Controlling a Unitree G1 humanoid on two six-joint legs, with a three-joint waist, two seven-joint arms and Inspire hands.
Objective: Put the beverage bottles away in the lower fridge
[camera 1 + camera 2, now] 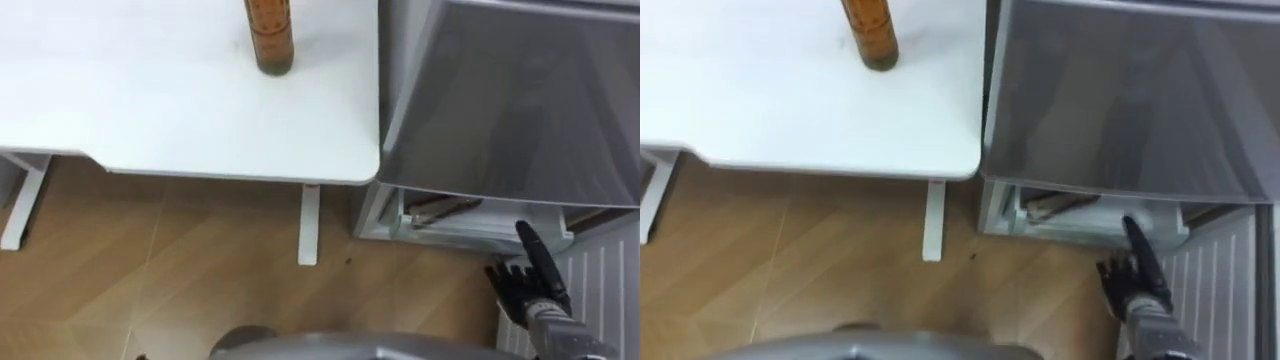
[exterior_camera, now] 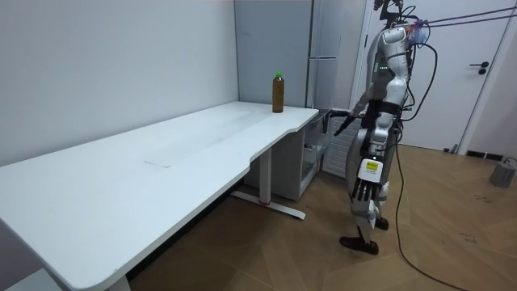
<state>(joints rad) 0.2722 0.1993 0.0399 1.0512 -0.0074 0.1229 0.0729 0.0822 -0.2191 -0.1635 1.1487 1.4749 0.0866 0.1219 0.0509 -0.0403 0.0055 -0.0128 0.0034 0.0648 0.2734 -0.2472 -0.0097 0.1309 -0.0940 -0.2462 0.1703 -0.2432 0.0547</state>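
1. Drink bottle [image 1: 270, 35], brown liquid with a green cap, stands upright on the white table [image 1: 150, 100], near the corner beside the fridge [image 1: 500, 100]; not in the fridge, nothing touches it
2. Lower fridge compartment [image 1: 450, 215] is open at the bottom of the grey fridge body; its door's ribbed white inner side [image 1: 600, 275] shows at the far right
3. Right hand [image 1: 535, 285] sits low in front of that opening, fingers straight and released, pointing at the compartment, holding nothing, apart from the bottle
4. Left hand [image 2: 367, 182] hangs by the thigh in the room view, fingers loose and pointing down, empty
5. Robot stands on the wood floor [image 1: 200, 270] at the table's end, facing the fridge
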